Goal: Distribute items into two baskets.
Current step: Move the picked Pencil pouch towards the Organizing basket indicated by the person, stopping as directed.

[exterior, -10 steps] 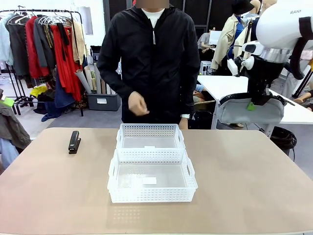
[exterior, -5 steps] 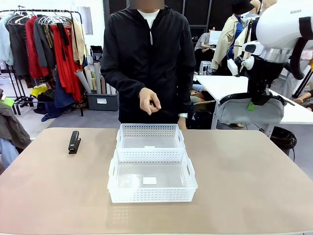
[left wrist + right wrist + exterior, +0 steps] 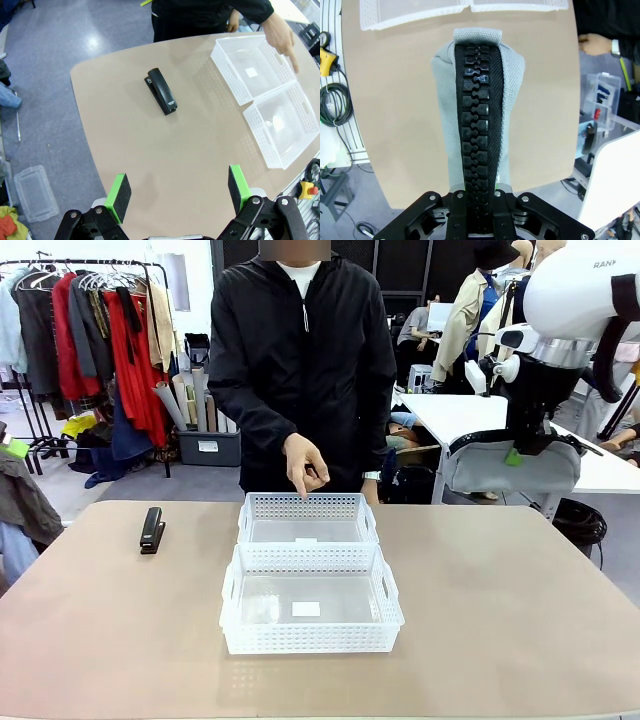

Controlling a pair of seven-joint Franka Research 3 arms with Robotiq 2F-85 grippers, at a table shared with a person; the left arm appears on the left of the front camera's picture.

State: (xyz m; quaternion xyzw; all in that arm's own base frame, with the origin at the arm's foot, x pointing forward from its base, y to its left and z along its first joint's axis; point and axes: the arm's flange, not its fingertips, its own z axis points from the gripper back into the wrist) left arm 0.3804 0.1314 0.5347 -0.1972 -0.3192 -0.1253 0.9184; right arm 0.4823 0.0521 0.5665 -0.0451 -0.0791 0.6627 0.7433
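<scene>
My right gripper (image 3: pixel 520 446) hangs high over the table's far right, shut on the grey pouch (image 3: pixel 512 466). In the right wrist view the pouch (image 3: pixel 477 115) shows its black zipper and covers the fingers. A black stapler (image 3: pixel 152 529) lies flat at the table's left; the same stapler (image 3: pixel 161 91) lies well ahead of my open left gripper (image 3: pixel 178 190), which holds nothing. Two white baskets stand mid-table, the far basket (image 3: pixel 305 499) touching the near basket (image 3: pixel 310 638), both empty. The person's hand (image 3: pixel 304 464) points a finger down at the far basket (image 3: pixel 226 75).
The person stands at the far edge behind the baskets. A white table (image 3: pixel 455 420) stands behind my right gripper, and a clothes rack (image 3: pixel 100 340) at the back left. Bare tabletop (image 3: pixel 500 590) spreads on both sides of the baskets.
The person's hand has come a little lower and now points down at the far basket. Neither arm has moved, and the pouch stays held.
</scene>
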